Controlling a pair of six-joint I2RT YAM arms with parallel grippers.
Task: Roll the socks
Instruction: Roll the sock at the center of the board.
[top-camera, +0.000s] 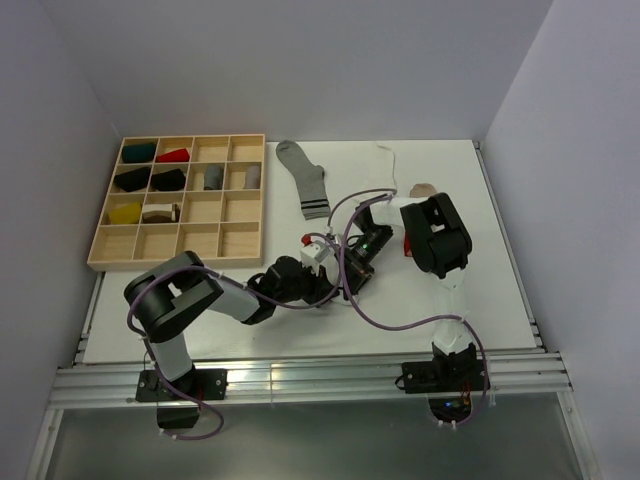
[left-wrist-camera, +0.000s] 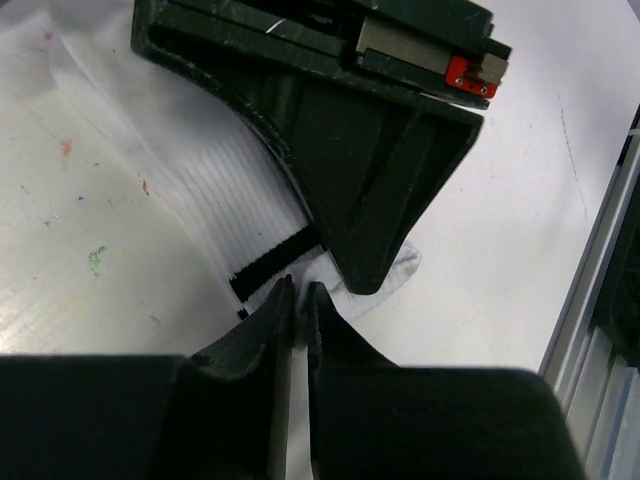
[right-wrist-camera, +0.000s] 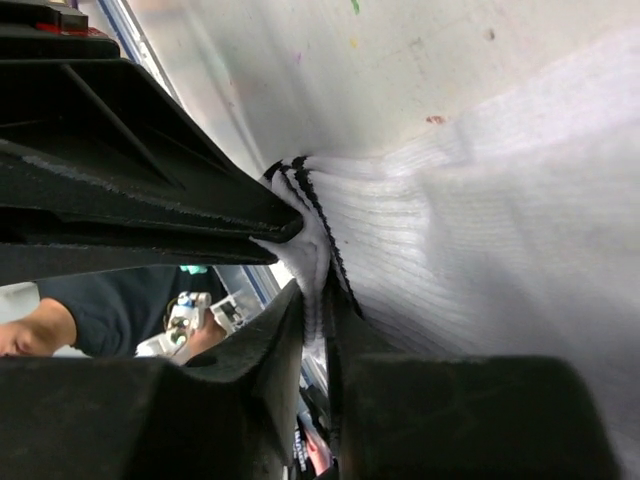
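A long white sock (left-wrist-camera: 215, 180) with black stripes at its cuff lies flat on the table. My left gripper (left-wrist-camera: 300, 292) is shut on a pinch of the cuff edge just past the black stripe (left-wrist-camera: 272, 255). My right gripper (right-wrist-camera: 315, 295) is shut on the same cuff (right-wrist-camera: 320, 240), fabric folded between its fingers. The two grippers meet tip to tip at mid table (top-camera: 340, 275). The rest of the white sock (top-camera: 385, 162) runs toward the back. A beige sock (top-camera: 425, 188) shows partly behind the right arm.
A grey sock (top-camera: 305, 180) with dark stripes lies at the back centre. A wooden compartment tray (top-camera: 100, 240) with several rolled socks stands at the left. Cables loop over the table near the grippers. The table's metal rail (left-wrist-camera: 600, 260) runs close on the near side.
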